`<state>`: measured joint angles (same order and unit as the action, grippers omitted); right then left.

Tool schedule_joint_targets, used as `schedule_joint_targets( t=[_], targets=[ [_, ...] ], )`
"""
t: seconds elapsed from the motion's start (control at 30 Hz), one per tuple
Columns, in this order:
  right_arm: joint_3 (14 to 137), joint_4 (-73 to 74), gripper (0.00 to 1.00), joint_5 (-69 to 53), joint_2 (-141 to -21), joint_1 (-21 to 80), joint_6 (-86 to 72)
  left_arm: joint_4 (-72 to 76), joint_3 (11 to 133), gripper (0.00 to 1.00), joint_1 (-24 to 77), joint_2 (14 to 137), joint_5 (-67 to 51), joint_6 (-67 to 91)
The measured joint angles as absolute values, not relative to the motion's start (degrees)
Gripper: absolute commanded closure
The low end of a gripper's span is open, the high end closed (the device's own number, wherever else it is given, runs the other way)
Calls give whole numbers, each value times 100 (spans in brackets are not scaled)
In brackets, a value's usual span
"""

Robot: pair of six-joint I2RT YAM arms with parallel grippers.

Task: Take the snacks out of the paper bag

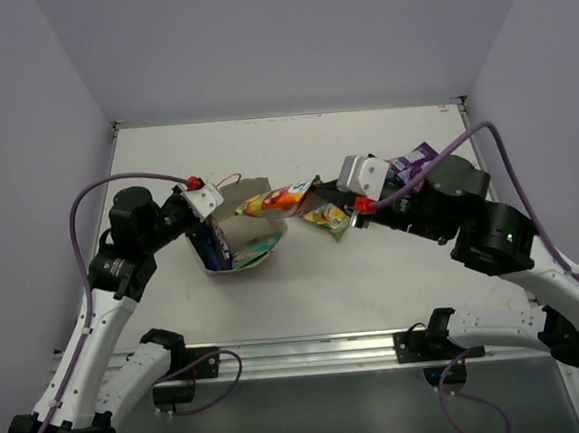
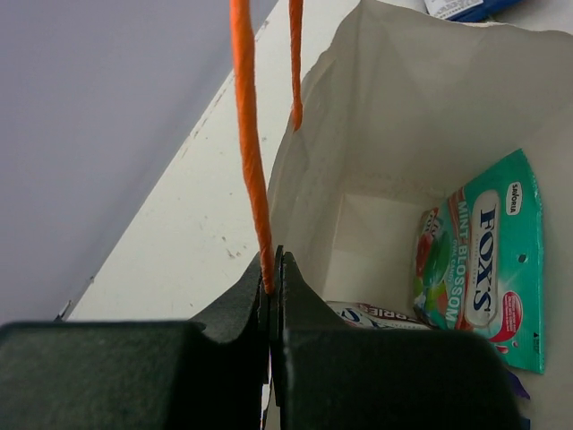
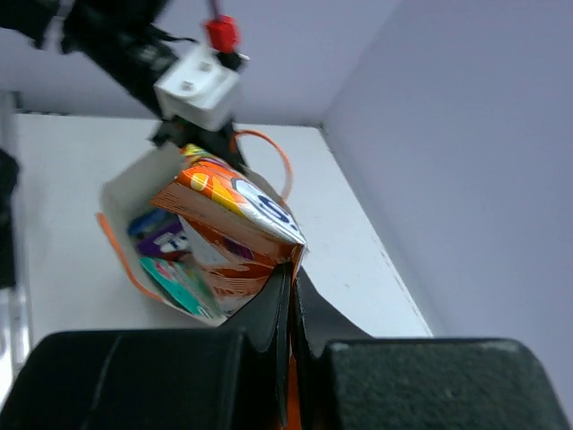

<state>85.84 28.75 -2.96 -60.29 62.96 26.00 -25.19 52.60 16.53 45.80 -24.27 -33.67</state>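
Note:
The paper bag (image 1: 264,186) stands upright, mouth facing up. My left gripper (image 1: 206,205) is shut on its orange loop handle (image 2: 252,170), pinched between the fingertips (image 2: 271,273). Inside the bag (image 2: 394,107) lie a teal-pink packet (image 2: 483,269) and a blue-white one (image 2: 380,314). My right gripper (image 1: 315,200) is shut on an orange-red packet (image 1: 280,198) held just outside the bag's mouth; in the right wrist view the packet (image 3: 228,219) sits in front of the bag (image 3: 121,193), where purple (image 3: 166,240) and teal (image 3: 179,282) packets show. A green-yellow packet (image 1: 332,221) lies under my right gripper (image 3: 294,269).
A purple packet (image 1: 417,155) and a blue-white one (image 1: 398,173) lie on the table behind my right wrist. Grey walls close in the table on the left, back and right. A metal rail (image 1: 300,354) runs along the near edge.

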Motion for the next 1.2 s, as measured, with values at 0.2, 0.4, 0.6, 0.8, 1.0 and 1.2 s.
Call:
schedule_joint_targets(
  t=[0.2,0.4,0.6,0.8,1.0,1.2],
  targets=[
    [8366,2871,100,137,-5551,4895,2108,-2233,5271,100,1653,4932,-2200,-3378],
    [7266,2613,100,705,-5575,3363,1787,-2051,5426,100,1653,5282,-1951,-3450],
    [5734,2121,100,1907,-6045,2307,1210,-2027,5771,100,1653,5636,-1870,-3568],
    [4674,2099,88,2978,-6117,2147,390,-2058,5830,100,1653,5581,-1865,-3581],
    [4434,2329,38,2867,-6471,2668,-781,-2102,5664,100,1653,5137,-1892,-3559],
    [4847,2947,26,2290,-6237,4062,-1374,-2233,5356,100,1653,4665,-1907,-3472]
  ],
)
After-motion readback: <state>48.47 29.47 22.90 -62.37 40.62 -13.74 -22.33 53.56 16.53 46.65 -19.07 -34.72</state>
